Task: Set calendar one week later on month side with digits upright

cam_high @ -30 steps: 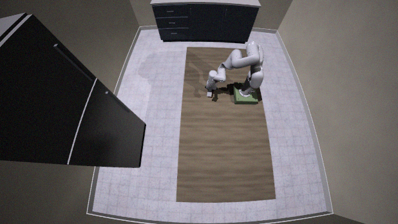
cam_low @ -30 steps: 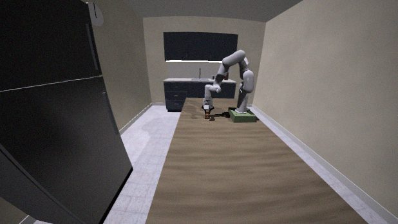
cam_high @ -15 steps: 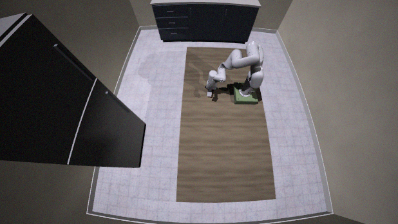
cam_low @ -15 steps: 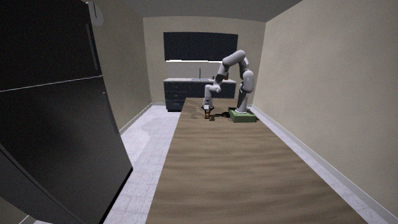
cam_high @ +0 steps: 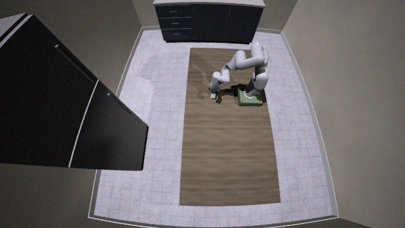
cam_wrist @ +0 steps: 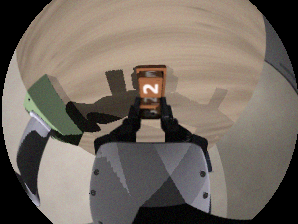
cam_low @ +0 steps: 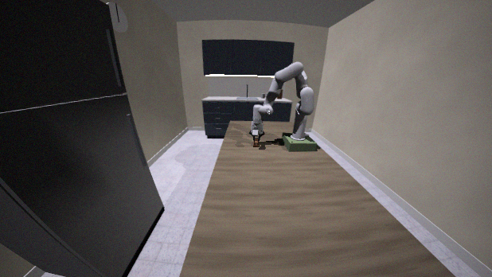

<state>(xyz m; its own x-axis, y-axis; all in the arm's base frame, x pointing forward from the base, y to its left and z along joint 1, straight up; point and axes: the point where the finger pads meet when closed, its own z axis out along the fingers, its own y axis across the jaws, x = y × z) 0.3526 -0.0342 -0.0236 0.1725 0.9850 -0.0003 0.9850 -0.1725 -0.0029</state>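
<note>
Gripper: partly closed, apparently on orange cube w/ white "2".
Tray: on counter, to side of cube; contents unclear.

we are in a kitchen, by the look of it. along the far wall we see dark base cabinets with drawers at one end and a pale countertop on top. a sink is set into that top, with a slim dark faucet rising behind it. above hang dark wall cabinets, with bright strips of light along their underside and a pale backsplash below. on one side we have a tall black fridge with long handles, and a round clock on the wall beside it. around us are plain beige walls and a pale tiled floor.
</note>
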